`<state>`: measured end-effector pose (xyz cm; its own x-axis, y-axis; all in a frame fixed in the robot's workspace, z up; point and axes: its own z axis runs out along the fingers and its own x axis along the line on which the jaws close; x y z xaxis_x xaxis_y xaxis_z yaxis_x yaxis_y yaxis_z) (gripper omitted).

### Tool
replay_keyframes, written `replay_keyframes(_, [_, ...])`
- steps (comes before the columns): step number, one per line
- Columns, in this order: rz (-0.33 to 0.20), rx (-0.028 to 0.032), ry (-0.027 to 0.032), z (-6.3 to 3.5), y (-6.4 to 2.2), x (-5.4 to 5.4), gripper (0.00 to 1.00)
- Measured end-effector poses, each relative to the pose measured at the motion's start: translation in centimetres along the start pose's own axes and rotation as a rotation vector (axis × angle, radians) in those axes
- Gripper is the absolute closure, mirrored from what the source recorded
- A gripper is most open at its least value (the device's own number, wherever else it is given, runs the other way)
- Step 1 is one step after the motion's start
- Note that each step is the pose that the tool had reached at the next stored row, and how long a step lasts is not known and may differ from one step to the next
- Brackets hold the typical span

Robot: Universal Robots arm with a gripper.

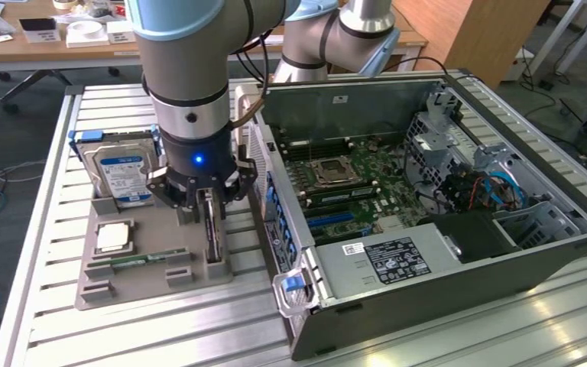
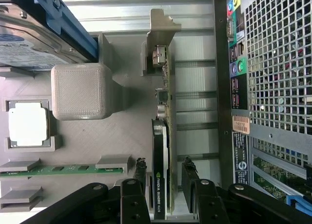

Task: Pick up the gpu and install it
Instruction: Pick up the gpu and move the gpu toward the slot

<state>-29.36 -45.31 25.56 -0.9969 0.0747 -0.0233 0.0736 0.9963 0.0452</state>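
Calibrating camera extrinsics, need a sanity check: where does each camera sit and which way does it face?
Exterior view: off the arm, high, looking down on table, grey tray and open computer case; arm and gripper show, astride the gpu.
Wrist view: on the wrist, looking down past the open fingers at the gpu edge-on between them.
Shared: gpu, tray, hard drive, case.

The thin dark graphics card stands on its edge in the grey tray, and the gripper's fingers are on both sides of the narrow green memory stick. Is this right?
No. The wrist view shows the gripper with fingers on both sides of the thin dark graphics card, not the narrow green memory stick. The card does stand on edge in the grey tray.
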Motion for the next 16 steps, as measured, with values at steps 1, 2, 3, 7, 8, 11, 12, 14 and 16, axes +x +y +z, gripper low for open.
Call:
replay_keyframes(1, [0.0,-0.0002,-0.0002,0.04,0.0,0.0,0.57])
replay_keyframes(2, [0.0,-0.0004,-0.0003,0.11,0.0,0.0,0.57])
replay_keyframes(3, [0.0,-0.0002,-0.0001,0.15,-0.01,0.0,0.57])
replay_keyframes(7, [0.0,-0.0001,0.0,0.42,-0.02,0.01,0.57])
replay_keyframes(8, [0.0,0.0,0.0,0.47,-0.02,0.01,0.57])
replay_keyframes(11, [0.0,0.0002,0.0002,0.57,-0.03,0.02,0.57])
replay_keyframes(12, [0.0,0.0002,0.0002,0.58,-0.03,0.02,0.57])
replay_keyframes(14, [0.0,0.0,0.0,0.59,-0.03,0.01,0.57])
replay_keyframes(16, [0.0,0.0,0.0,0.59,-0.03,0.01,0.57])
